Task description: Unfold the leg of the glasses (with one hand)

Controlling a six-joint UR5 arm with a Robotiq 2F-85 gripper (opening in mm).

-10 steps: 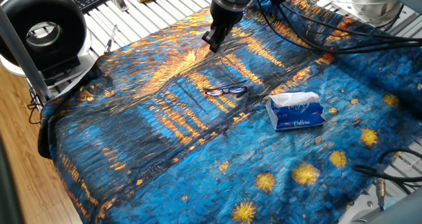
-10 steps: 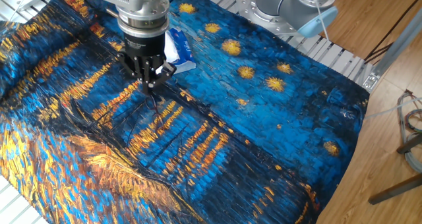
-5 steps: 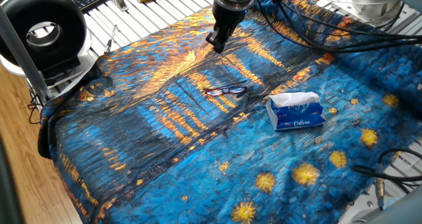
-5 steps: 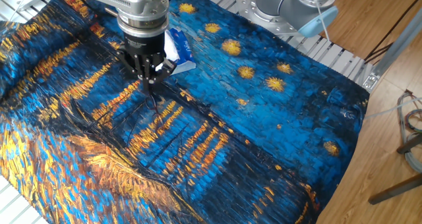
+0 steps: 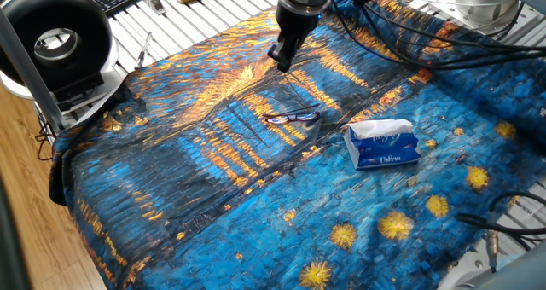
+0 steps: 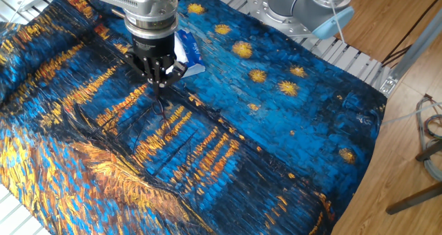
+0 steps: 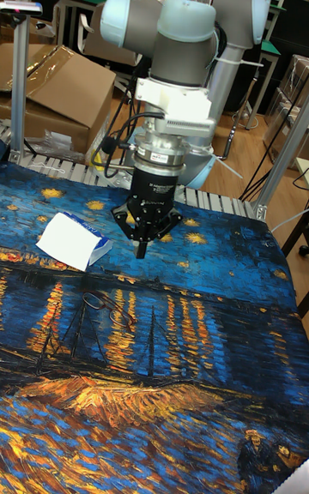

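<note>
The glasses (image 5: 290, 117) are small, with a dark reddish frame, and lie flat on the painted blue-and-orange cloth (image 5: 213, 196). They are faint in the other fixed view (image 6: 160, 109) but plainer in the tall view (image 7: 110, 305). Their legs are too small to make out. My gripper (image 5: 281, 65) hangs above the cloth, beyond the glasses and apart from them. Its black fingers meet in a point with nothing between them, as the other fixed view (image 6: 160, 83) and the tall view (image 7: 142, 250) also show.
A blue-white tissue pack (image 5: 384, 143) lies close to the right of the glasses. A black round fan (image 5: 55, 38) stands at the left table corner. Cables (image 5: 444, 43) trail over the far right of the cloth. The arm's grey base (image 6: 311, 7) sits at the table edge.
My gripper has drifted sideways a little and stays shut. The glasses and the tissue pack have not moved.
</note>
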